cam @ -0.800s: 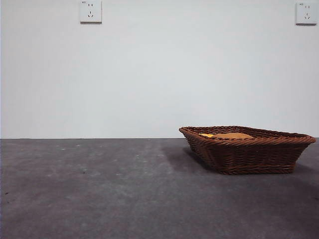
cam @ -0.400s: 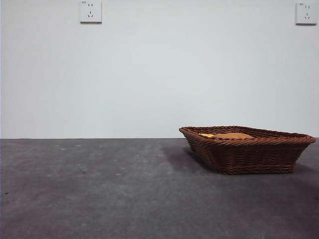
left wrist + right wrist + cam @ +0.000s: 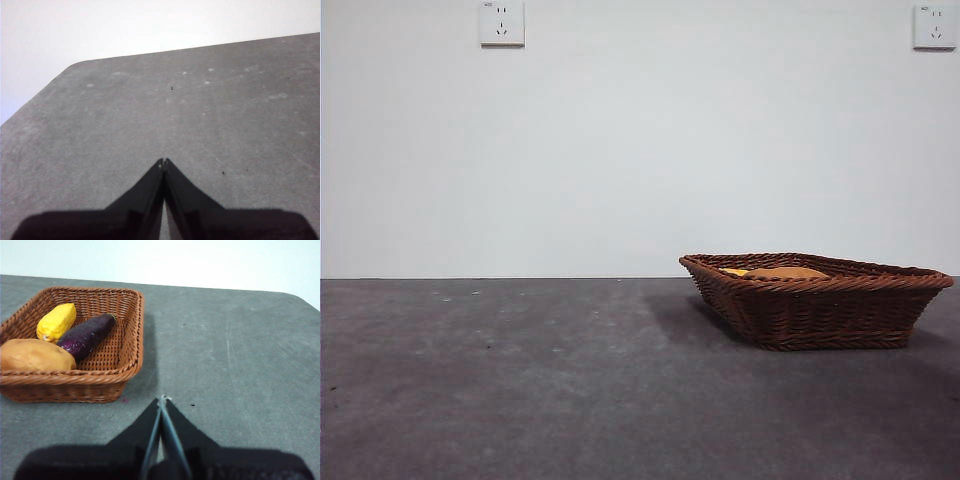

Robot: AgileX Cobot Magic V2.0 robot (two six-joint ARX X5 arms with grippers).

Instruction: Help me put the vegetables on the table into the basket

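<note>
Grey table [image 3: 520,380], basket [image 3: 131,330] (eggplant [image 3: 86,335] only right-wrist-visible)

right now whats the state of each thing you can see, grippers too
corn cob: lying in the basket
eggplant: lying in the basket beside the corn
potato: in the basket
basket: upright on the table
left gripper: shut, holding nothing
right gripper: shut, holding nothing, outside the basket

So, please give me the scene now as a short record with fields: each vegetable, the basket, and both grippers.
corn cob: in the basket
eggplant: in the basket, beside the corn cob
potato: in the basket, by its near rim
table: dark grey, no vegetable seen on it
left gripper: shut, holds nothing, over bare table
right gripper: shut, holds nothing, outside the basket
</note>
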